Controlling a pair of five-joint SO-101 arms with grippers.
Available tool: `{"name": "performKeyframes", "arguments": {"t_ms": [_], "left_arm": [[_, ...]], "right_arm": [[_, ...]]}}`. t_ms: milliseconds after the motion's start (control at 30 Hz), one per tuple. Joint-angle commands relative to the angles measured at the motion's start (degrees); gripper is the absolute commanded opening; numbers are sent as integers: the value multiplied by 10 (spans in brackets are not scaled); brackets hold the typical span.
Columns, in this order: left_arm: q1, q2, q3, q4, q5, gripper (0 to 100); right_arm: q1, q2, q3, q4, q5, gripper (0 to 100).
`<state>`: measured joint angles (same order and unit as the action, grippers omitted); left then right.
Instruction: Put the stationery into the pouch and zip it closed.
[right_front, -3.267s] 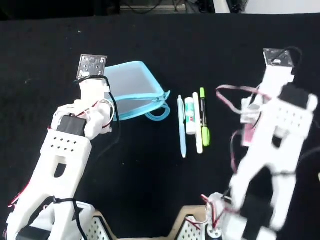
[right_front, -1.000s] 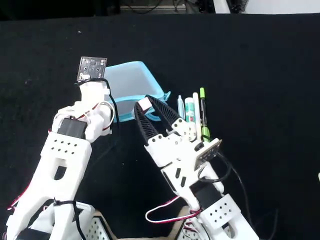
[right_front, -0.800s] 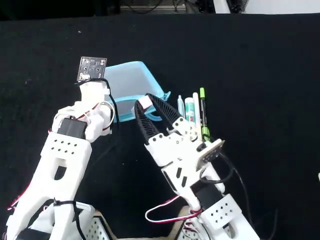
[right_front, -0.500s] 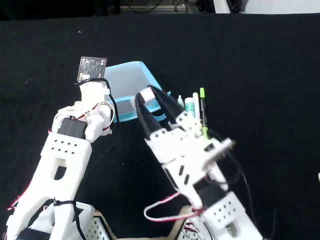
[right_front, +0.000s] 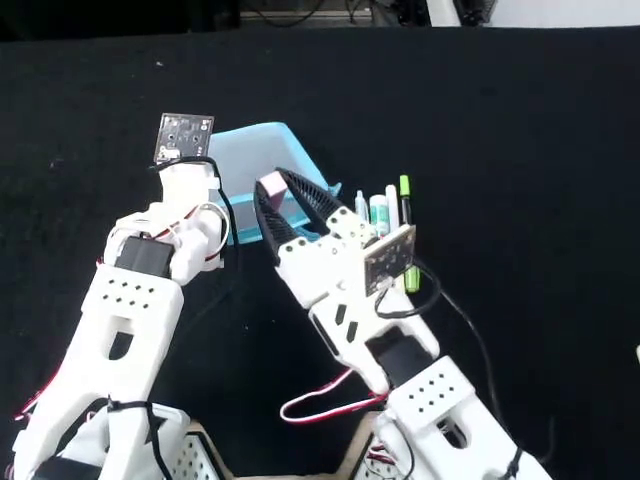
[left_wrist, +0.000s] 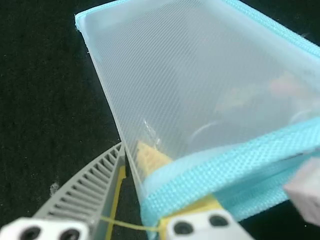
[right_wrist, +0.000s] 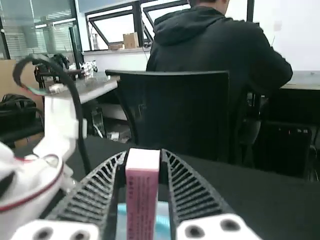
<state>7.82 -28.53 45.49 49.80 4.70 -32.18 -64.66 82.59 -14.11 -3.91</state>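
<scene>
While pens (right_front: 385, 215) lie unpacked on table (right_front: 520, 150) beside pouch (right_front: 250, 160), eraser (right_front: 269, 185) is held by right gripper (right_front: 283, 200) over pouch mouth.
Left wrist: pouch edge is pinched by left gripper (left_wrist: 127, 155); zip is seen open.
Right wrist: eraser is clamped between fingers (right_wrist: 95, 195); packing and zipping are judged undone.

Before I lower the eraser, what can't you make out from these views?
High view: the right gripper and eraser cover the pouch mouth, so its opening width is unclear.
High view: the right arm hides the lower ends of the pens.
Left wrist view: the pouch mesh blurs pale shapes; contents unclear.
</scene>
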Motion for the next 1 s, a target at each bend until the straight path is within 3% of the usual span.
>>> {"name": "performKeyframes", "arguments": {"t_ms": [0, 267, 700, 967], "left_arm": [[5, 9, 37, 4, 5, 30], [8, 9, 36, 4, 5, 30], [8, 9, 36, 4, 5, 30], [7, 9, 36, 4, 5, 30]], "right_arm": [[18, -28, 12, -7, -6, 11], [38, 10, 24, -17, -6, 11], [39, 291, -14, -249, -3, 11], [39, 256, 54, -317, -3, 11]]}}
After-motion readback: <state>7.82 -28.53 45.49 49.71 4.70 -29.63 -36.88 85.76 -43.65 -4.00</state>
